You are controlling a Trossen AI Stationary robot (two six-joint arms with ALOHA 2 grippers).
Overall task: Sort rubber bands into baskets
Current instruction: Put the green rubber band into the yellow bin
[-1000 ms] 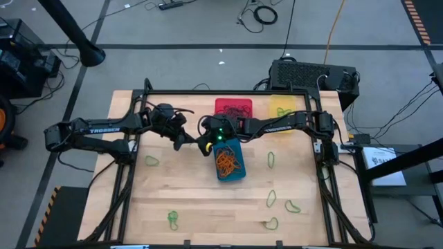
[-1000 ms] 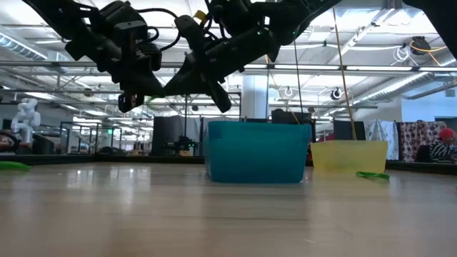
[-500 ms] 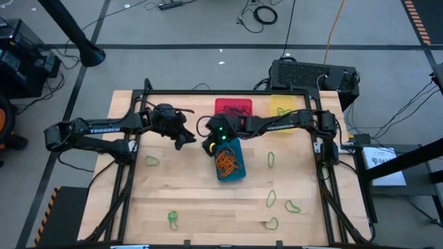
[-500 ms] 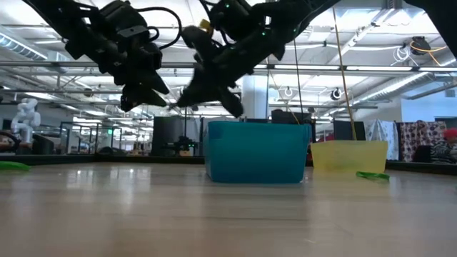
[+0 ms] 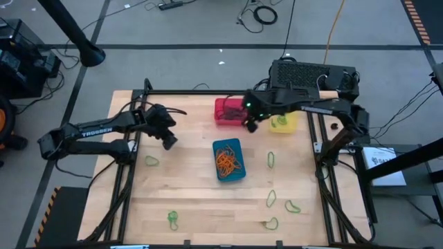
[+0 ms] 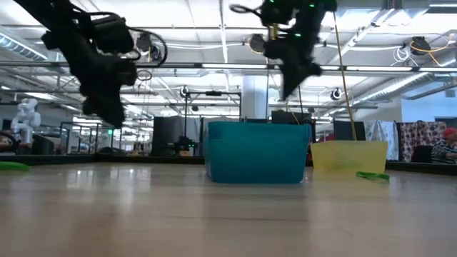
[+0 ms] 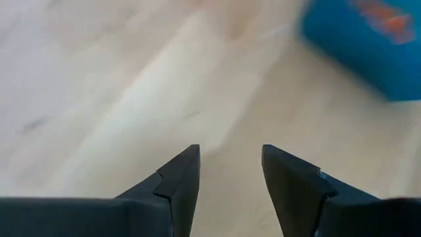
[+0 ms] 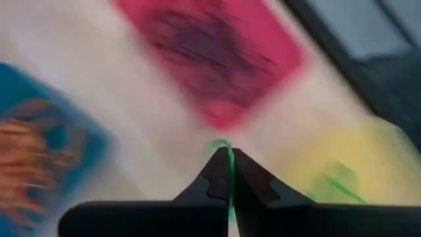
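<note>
Pinching a green rubber band [image 8: 222,145] at their tips, the right gripper [image 5: 251,123] jaws sit shut between the red basket [image 5: 228,111] and yellow basket [image 5: 282,119], upper centre. Left gripper [image 5: 168,140] jaws gape empty over bare tabletop [image 5: 187,200], left of the blue basket [image 5: 229,159].

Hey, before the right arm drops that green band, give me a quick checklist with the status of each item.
1. Right gripper shut on the thin green rubber band: ok.
2. Right gripper over the yellow plastic basket: not ok, it hangs between that and the red plastic basket.
3. Yellow basket already holds green bands: ok.
4. Left gripper open, empty, clear of the baskets: ok.
5. Blue plastic basket holds only orange bands: ok.
</note>
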